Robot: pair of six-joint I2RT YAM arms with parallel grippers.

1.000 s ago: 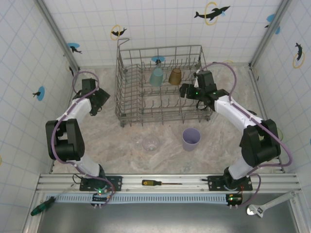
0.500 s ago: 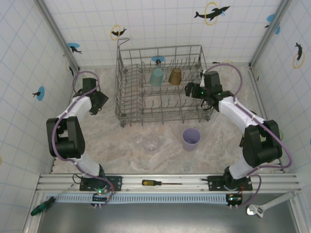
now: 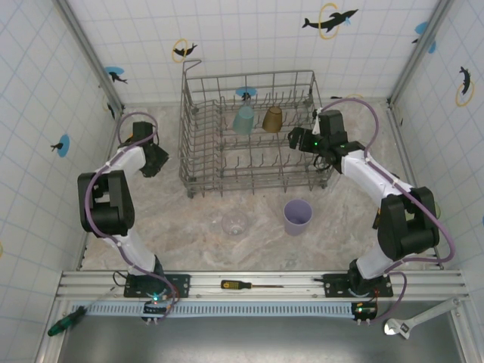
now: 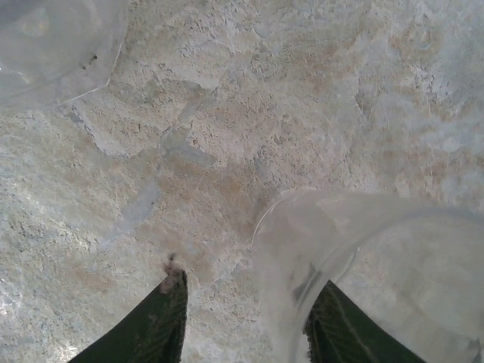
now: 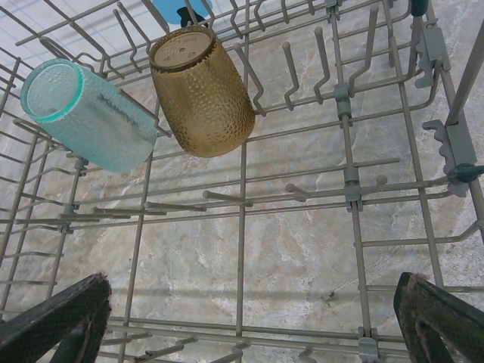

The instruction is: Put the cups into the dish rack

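Left wrist: left end effector (image 4: 246,291), partly open and closing, straddles the rim of a clear cup (image 4: 386,257), perhaps touching.

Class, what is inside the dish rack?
A teal cup and an amber cup, bases up, among the tines. The right claw hides part of the rack.

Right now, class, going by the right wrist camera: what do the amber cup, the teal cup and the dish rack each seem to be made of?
Amber cup: probably translucent plastic, with a dimpled wall that light glows through.
Teal cup: likely similar plastic, with a frosted look and a pebbled texture.
Dish rack: thin grey wire rods, seemingly metal with a smooth matte coating, though the coating is uncertain.
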